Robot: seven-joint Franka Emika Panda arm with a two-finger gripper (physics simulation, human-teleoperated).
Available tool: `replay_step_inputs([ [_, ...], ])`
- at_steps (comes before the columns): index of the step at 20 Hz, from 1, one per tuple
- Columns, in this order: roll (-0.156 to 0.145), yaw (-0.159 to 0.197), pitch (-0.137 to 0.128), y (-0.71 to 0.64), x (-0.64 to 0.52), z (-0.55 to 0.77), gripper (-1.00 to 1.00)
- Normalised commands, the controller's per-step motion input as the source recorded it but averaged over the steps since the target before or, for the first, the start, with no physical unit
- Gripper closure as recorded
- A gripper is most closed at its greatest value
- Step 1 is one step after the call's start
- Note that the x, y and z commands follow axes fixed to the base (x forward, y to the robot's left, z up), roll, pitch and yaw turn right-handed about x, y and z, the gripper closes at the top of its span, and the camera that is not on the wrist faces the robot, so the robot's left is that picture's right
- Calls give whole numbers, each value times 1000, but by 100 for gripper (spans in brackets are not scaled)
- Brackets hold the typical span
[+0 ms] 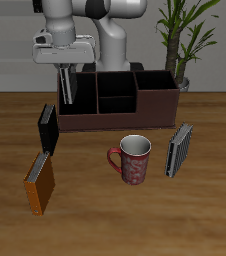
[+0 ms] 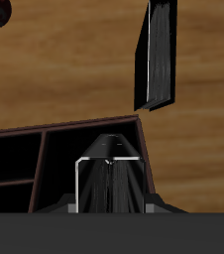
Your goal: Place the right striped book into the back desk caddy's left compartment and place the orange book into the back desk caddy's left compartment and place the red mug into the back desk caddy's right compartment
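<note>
Wooden table (image 1: 105, 215) carries 1 caddy (image 1: 135, 105) at the back. Gripper (image 1: 66, 92) holds a striped book (image 2: 109, 184) between closed fingers, just above the caddy's end section. It looks stiff, thin and light, gripped at its top edge.

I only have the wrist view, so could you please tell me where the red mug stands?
Observer: The red mug stands upright on the table in front of the back desk caddy, apart from it.
Operator: Thank you, and the orange book?
Observer: The orange book is nearer the table's front edge than the black book.
Operator: Is there a striped book besides the right striped book in the gripper?
Observer: Yes, a paler striped book stands beside the mug.
</note>
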Motion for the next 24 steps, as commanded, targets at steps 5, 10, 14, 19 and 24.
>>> replay_step_inputs([
  [5, -2, 7, 37, 21, 33, -179, 100],
  [10, 0, -6, 32, -25, 41, -112, 100],
  [14, -4, 9, 25, -23, 34, -126, 100],
  [19, -6, 6, 39, -17, 63, -146, 100],
  [24, 0, -12, 56, 3, 34, -163, 100],
])
